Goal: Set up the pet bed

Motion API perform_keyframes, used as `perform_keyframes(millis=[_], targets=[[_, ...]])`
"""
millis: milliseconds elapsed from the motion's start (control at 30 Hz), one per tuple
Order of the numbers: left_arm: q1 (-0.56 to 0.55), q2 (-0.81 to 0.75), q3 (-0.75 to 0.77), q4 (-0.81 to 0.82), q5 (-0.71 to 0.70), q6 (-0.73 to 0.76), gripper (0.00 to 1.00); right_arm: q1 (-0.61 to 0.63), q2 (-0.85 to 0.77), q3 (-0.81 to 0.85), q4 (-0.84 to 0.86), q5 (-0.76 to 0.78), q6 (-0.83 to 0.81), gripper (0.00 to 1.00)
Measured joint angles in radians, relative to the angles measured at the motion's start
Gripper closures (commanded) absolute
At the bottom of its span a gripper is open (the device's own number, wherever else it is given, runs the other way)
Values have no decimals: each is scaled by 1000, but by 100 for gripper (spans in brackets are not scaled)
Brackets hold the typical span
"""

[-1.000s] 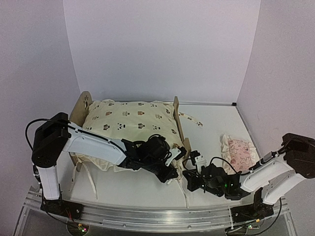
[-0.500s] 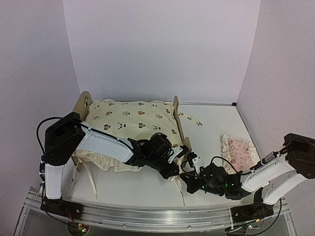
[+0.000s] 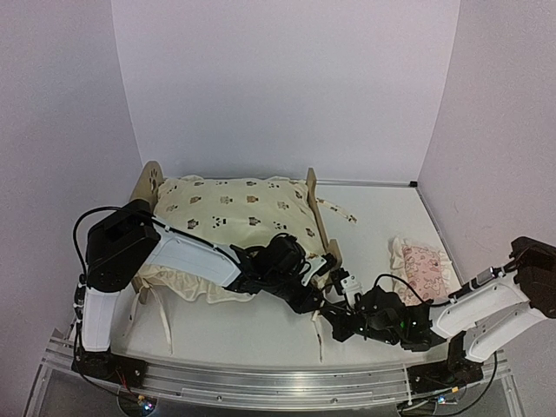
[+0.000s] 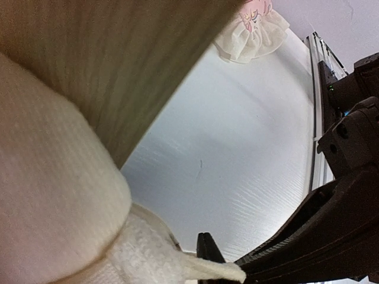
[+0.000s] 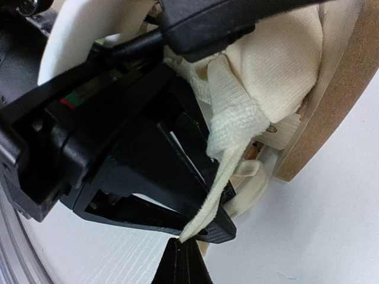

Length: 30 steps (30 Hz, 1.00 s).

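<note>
The pet bed (image 3: 311,198) stands at the left centre, a light-wood frame with its paw-print headboard (image 3: 151,180) at the far left. A cream animal-print cushion (image 3: 234,213) lies on it. At the bed's near right corner, my right gripper (image 5: 183,253) is shut on the end of a cream cushion tie (image 5: 230,168). This tie runs up to a knot beside the wooden footboard (image 5: 342,109). My left gripper (image 3: 318,301) reaches over the cushion's near edge to the same corner. One of its black fingers (image 5: 228,229) touches the tie; its jaw gap is hidden.
A small pink ruffled pillow (image 3: 423,263) lies on the white table to the right of the bed. Loose ties hang at the bed's near left corner (image 3: 143,300) and behind the footboard (image 3: 339,211). The two grippers crowd together at one spot.
My left arm has moved slightly right, its gripper still at the bed's near right corner. The right gripper has shifted slightly, still shut on the tie.
</note>
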Motion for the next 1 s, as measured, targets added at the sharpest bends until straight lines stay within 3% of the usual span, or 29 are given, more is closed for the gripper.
perform_keyframes(millis=[233,1000], targets=[[3,1,0,10,19,-37,67,0,-21,0,-31,10,6,100],[2,-59,-140,97,10,-144,61,-11,-73,-9,-156,118,94,100]])
